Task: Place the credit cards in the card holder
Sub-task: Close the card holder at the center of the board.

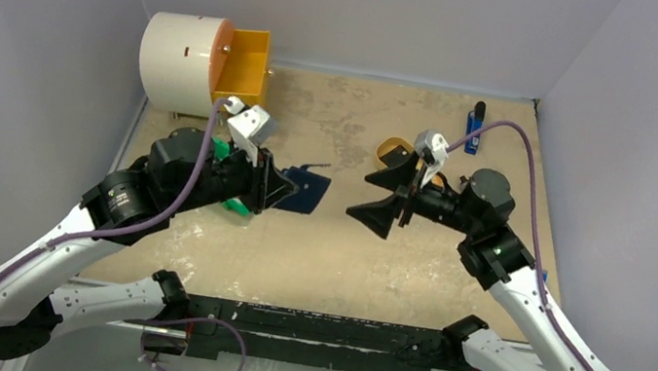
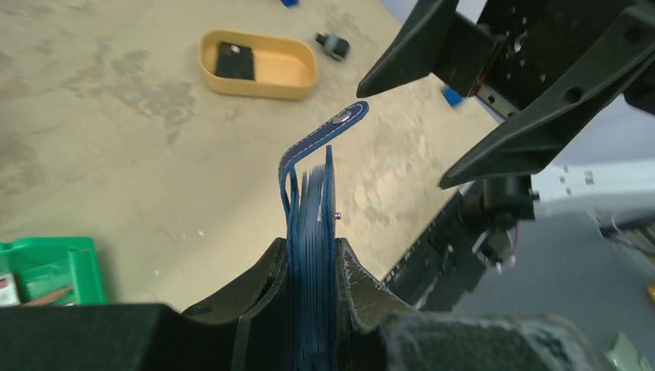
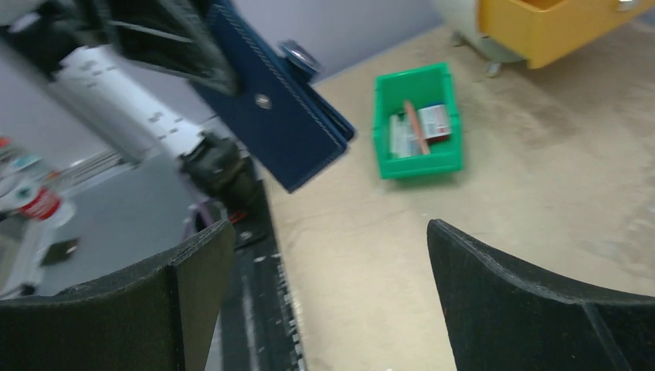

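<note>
Above the middle of the surface, your left gripper [image 2: 310, 249] is clamped on the lower end of the card holder [image 2: 311, 197]. It holds the holder edge-up, with the pockets fanned and the snap tab [image 2: 340, 124] curling over the top. Your right gripper [image 3: 328, 232] is moving just across from it, jaws wide apart with nothing between them.

Watch that tab: it hangs over the pocket mouths, so a card brought in may catch on it. The holder is pinched at one end only, so a firm push could tilt it or work it loose.

You cannot tell whether the pale edges between the blue leaves are cards or dividers. The dark flat piece [image 2: 234, 60] in the mustard tray [image 2: 259, 89] may be a card. The green bin [image 3: 421, 166] holds flat things too blurred to name, and from above the left arm covers most of it.
</note>
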Controlling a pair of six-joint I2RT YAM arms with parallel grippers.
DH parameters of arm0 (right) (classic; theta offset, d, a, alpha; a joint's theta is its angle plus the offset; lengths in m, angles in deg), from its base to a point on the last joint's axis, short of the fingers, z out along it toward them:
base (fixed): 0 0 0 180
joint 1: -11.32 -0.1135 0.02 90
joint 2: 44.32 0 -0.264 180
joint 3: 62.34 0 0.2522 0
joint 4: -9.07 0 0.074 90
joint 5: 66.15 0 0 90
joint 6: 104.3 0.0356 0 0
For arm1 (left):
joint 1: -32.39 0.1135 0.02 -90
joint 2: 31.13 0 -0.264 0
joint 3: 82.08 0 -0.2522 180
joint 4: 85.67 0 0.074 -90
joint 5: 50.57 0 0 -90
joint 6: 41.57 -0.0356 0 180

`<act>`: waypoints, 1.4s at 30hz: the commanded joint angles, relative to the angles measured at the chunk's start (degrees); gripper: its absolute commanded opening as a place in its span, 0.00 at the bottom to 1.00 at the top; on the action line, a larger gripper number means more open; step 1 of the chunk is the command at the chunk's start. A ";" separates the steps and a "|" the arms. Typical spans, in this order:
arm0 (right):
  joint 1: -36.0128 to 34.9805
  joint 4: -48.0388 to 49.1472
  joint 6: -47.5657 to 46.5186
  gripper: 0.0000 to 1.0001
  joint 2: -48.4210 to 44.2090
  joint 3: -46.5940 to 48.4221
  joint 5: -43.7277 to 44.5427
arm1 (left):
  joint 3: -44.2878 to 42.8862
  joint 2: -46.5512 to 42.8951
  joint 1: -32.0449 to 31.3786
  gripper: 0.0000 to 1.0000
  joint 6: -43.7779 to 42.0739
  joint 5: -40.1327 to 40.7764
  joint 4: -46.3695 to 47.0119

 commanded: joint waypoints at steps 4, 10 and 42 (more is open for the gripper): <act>-0.02 -2.14 6.00 0.96 -9.83 -3.24 -12.75 | 2.47 -2.64 -0.12 0.00 -5.31 -19.24 8.56; 0.04 -4.17 3.39 0.93 -10.01 -2.51 -18.97 | 1.89 -2.16 -0.16 0.00 -8.20 -24.46 10.59; 0.03 -1.98 2.99 0.91 -0.84 8.40 -32.24 | 1.68 1.39 -0.16 0.00 -16.63 -42.41 19.64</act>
